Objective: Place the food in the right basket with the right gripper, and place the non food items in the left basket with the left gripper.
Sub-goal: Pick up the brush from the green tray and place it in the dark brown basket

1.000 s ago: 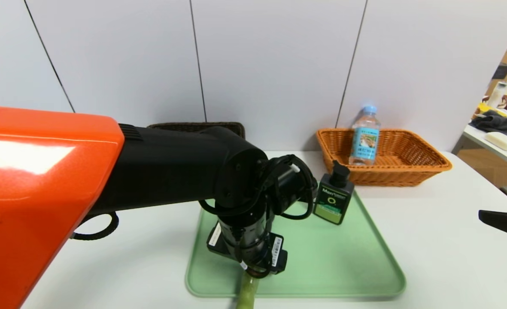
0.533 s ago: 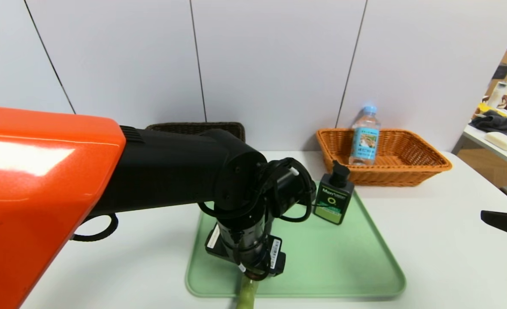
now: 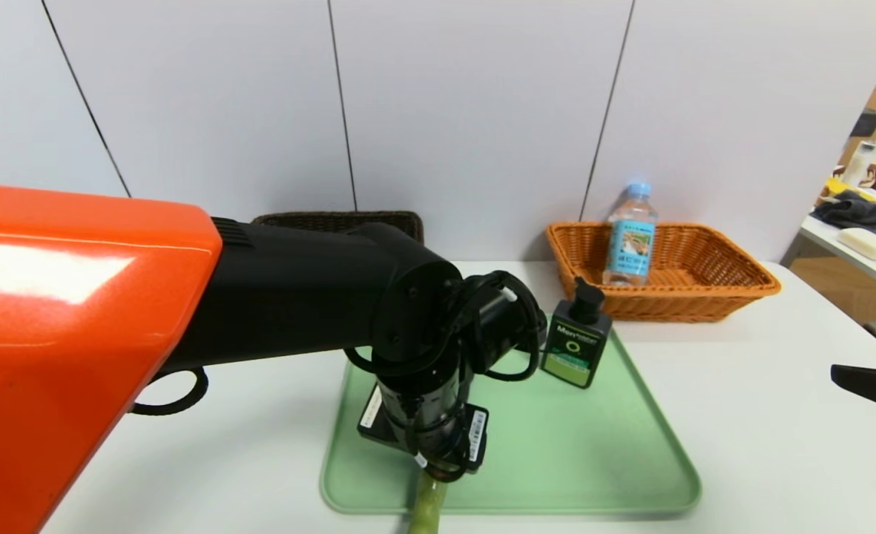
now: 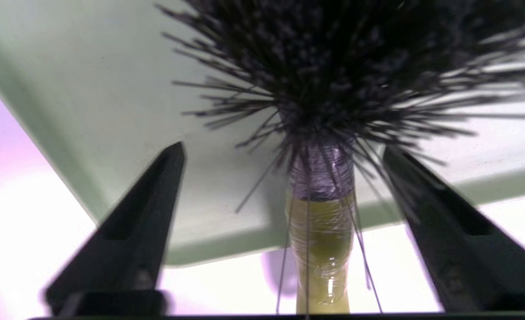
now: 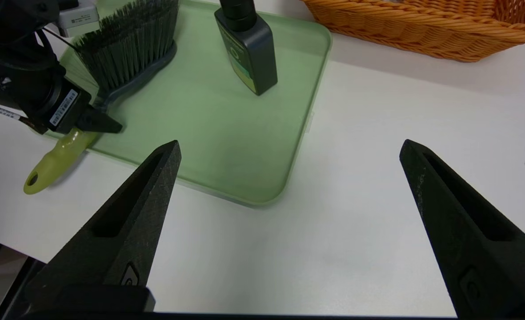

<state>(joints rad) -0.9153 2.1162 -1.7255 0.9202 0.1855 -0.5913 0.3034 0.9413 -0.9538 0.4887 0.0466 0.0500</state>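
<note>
the left gripper [image 4: 284,151] points steeply down over the near edge of the pale green tray [image 3: 593,460], low in the middle of the head view. its two black fingers [image 4: 129,231] stand spread on either side of the scrub brush [image 4: 320,231], one to each side of the neck where the dark bristles meet the olive-green handle, with a clear gap on both sides and no contact showing. the brush lies with its bristle head on the tray and its handle sticking out over the tray's near rim onto the white table [image 3: 764,415].

further up and right on the tray, near its far corner, the black pump bottle [image 3: 577,345] stands upright with its green label facing us. behind it, in the upper right of the head view, the water bottle [image 3: 631,236] stands upright inside the orange basket [image 3: 734,289]. the dark brown basket [image 3: 341,219] shows only as a rim behind the left arm, against the wall.

the right gripper [image 5: 289,151] hangs at the right edge of the head view, its fingers wide apart over bare table, holding nothing.
</note>
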